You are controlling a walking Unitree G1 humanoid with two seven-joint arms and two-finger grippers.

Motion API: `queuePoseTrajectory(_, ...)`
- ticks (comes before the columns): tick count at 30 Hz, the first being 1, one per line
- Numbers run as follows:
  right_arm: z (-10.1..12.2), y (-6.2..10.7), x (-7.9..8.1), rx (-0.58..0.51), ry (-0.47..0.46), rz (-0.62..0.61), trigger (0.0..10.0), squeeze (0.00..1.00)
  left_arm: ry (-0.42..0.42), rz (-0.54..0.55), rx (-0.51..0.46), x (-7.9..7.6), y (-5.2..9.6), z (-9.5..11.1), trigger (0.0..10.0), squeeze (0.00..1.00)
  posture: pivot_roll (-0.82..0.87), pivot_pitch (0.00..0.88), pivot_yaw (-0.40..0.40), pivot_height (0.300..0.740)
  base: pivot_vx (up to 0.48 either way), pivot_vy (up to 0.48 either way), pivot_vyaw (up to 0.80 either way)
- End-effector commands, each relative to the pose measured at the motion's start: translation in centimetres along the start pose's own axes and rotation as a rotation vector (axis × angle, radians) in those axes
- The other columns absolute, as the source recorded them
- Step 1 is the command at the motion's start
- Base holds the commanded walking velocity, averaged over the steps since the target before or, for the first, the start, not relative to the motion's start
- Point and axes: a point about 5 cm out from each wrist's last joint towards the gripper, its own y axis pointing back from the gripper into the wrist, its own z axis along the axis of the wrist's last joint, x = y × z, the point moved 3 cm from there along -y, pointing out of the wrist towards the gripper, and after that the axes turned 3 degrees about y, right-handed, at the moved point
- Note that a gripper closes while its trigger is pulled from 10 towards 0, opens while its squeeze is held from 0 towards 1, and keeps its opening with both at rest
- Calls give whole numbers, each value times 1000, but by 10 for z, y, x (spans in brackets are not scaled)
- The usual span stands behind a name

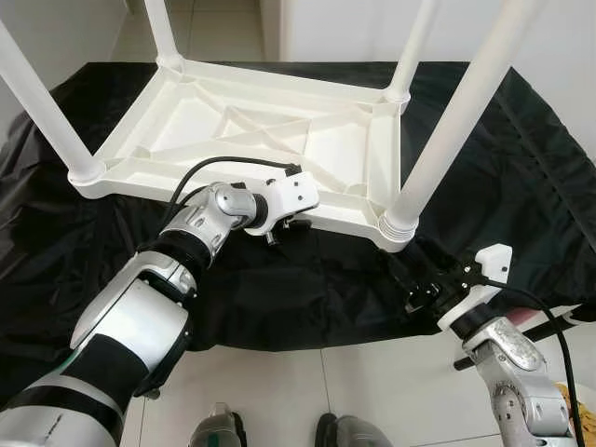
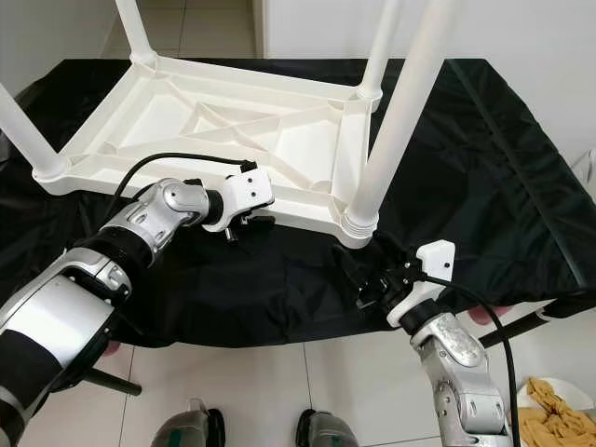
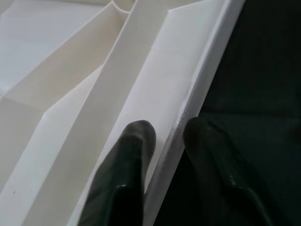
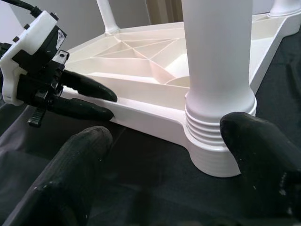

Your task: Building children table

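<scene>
Upturned white ribbed plastic table (image 1: pixel 270 130) on black cloth (image 1: pixel 521 186), left gripper (image 3: pixel 164 136) fingers clamped on its rim (thin wall), right gripper (image 4: pixel 164 141) fingers apart beside a threaded leg (image 4: pixel 216 70).

Even, bright indoor light, no hard shadows. White table (image 1: pixel 251 130) near blown out w/ mild glare; black cloth (image 1: pixel 521 186) swallows detail. Head views sharp, slight edge bending. Wrist views: close fingers (image 4: pixel 75 174) soft, out of focus.

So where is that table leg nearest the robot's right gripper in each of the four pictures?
Left eye view: the near-right table leg slants up from the lower right corner of the upturned white table top.
Right eye view: right of centre.
Left wrist view: no leg, just the table's rim.
Right wrist view: upper right, close up.
Shared landmark: its ribbed collar.
</scene>
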Motion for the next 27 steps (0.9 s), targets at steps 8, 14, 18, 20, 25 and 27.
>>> queuePoseTrajectory(8, -1, 13, 7, 12, -38, -16, 10000, 0, 30, -181, 124, -24, 10, -43, 0, 0, -57, 151, 53, 740, 0, 0, 0)
queuePoseTrajectory(14, -3, 20, 8, 19, -49, -41, 10000, 0, 27, -239, 138, -29, 20, -56, 0, 0, -65, 148, 62, 740, 0, 0, 0)
queuePoseTrajectory(18, -3, 21, 8, 20, -50, -43, 10000, 0, 29, -252, 138, -31, 22, -58, 0, 0, -65, 148, 62, 740, 0, 0, 0)
queuePoseTrajectory(20, -3, 21, 8, 18, -48, -50, 10000, 0, 17, -278, 142, -34, 26, -62, 0, 0, -69, 148, 68, 740, 0, 0, 0)
queuePoseTrajectory(25, -2, 22, 8, 18, -45, -55, 10000, 0, 14, -302, 143, -36, 30, -66, 0, 0, -73, 149, 69, 740, 0, 0, 0)
queuePoseTrajectory(27, -2, 23, 6, 20, -41, -60, 10000, 0, 12, -317, 139, -38, 34, -69, 0, 0, -73, 150, 70, 740, 0, 0, 0)
